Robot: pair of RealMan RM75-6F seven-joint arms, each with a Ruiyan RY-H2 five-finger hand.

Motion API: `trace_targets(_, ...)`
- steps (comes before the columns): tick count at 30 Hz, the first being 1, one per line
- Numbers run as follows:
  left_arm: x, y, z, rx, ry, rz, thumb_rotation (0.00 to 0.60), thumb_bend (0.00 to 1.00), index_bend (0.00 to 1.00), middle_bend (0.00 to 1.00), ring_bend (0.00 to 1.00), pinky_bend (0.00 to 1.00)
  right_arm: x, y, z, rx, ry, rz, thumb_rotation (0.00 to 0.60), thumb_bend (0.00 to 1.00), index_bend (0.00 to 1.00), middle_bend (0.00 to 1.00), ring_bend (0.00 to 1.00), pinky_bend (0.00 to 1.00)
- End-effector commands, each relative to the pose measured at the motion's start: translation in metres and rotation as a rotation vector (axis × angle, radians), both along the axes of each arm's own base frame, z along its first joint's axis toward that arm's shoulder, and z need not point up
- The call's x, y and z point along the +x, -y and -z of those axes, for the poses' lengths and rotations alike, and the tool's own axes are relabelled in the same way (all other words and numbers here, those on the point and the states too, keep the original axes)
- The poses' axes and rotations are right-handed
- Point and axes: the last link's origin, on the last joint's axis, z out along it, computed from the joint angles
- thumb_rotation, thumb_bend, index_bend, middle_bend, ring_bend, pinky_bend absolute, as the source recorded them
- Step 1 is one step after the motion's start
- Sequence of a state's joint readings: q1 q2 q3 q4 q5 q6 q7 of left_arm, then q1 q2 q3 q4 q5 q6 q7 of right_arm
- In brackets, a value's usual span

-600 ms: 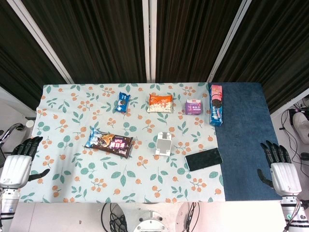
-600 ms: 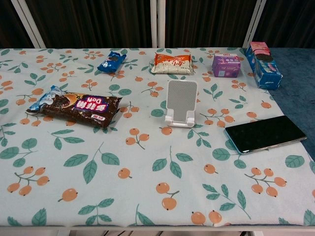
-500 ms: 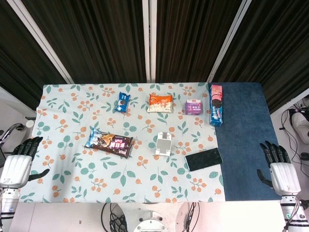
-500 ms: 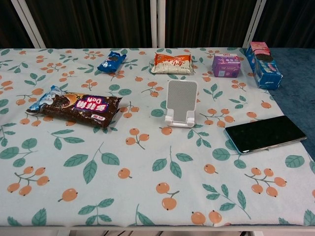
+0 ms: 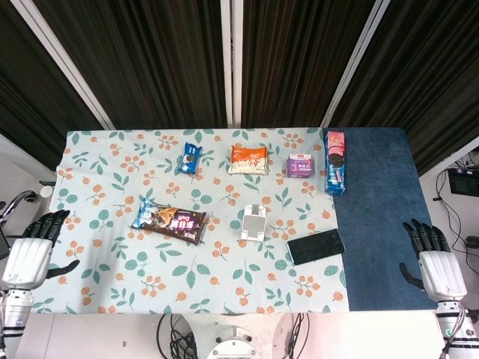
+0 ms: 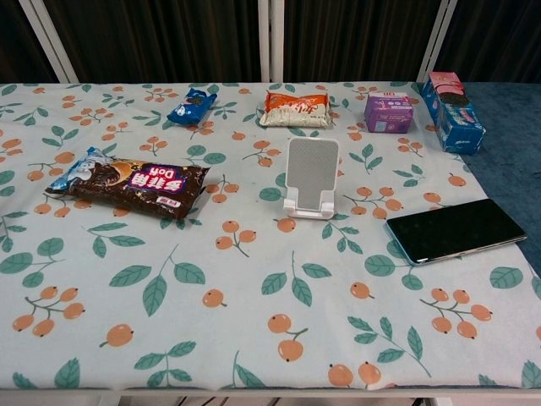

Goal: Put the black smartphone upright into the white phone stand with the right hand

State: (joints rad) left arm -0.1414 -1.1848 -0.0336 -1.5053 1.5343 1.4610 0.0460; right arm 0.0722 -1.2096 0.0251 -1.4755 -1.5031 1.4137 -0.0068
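The black smartphone (image 5: 316,246) (image 6: 455,230) lies flat, screen up, near the right edge of the floral cloth. The white phone stand (image 5: 253,222) (image 6: 310,178) stands empty just left of it, near the table's middle. My right hand (image 5: 434,260) hangs off the table's right side, fingers spread, holding nothing, well to the right of the phone. My left hand (image 5: 31,248) hangs off the left side, fingers apart, holding nothing. Neither hand shows in the chest view.
A dark chocolate snack bag (image 5: 169,221) lies left of the stand. Along the far edge sit a blue cookie pack (image 5: 190,158), an orange snack pack (image 5: 248,159), a purple box (image 5: 301,165) and a tall cookie box (image 5: 334,162). A blue mat (image 5: 376,217) covers the right strip.
Both hands have shifted very slightly at the table's sides. The phone, the stand and the snacks have not moved.
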Motion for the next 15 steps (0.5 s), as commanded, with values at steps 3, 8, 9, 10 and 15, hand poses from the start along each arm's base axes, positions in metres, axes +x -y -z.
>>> trace_targets(3, -0.002, -0.001, 0.002, -0.009, 0.007, 0.007, 0.538, 0.08, 0.08, 0.11, 0.11, 0.22, 0.014, 0.013, -0.004, 0.103, -0.033, -0.068, 0.600, 0.27, 0.00, 0.00, 0.00, 0.00)
trace_targets(8, -0.002, 0.000, 0.003, -0.010, 0.008, 0.004, 0.538, 0.08, 0.08, 0.11, 0.11, 0.22, 0.037, 0.034, -0.004, 0.262, -0.132, -0.053, 0.600, 0.22, 0.00, 0.00, 0.00, 0.00)
trace_targets(9, -0.002, 0.000, 0.003, -0.009, 0.009, 0.007, 0.537, 0.08, 0.08, 0.11, 0.11, 0.22, 0.042, 0.038, -0.003, 0.288, -0.164, -0.058, 0.600, 0.19, 0.00, 0.00, 0.00, 0.00)
trace_targets(10, -0.002, 0.000, 0.003, -0.010, 0.010, 0.009, 0.539, 0.08, 0.09, 0.11, 0.11, 0.22, 0.048, 0.044, -0.001, 0.315, -0.201, -0.068, 0.600, 0.18, 0.00, 0.00, 0.00, 0.00)
trace_targets(15, 0.001, 0.000, 0.003, -0.015, 0.011, 0.022, 0.535, 0.08, 0.09, 0.11, 0.11, 0.22, 0.075, 0.062, 0.018, 0.405, -0.266, -0.110, 0.600, 0.06, 0.00, 0.00, 0.00, 0.00)
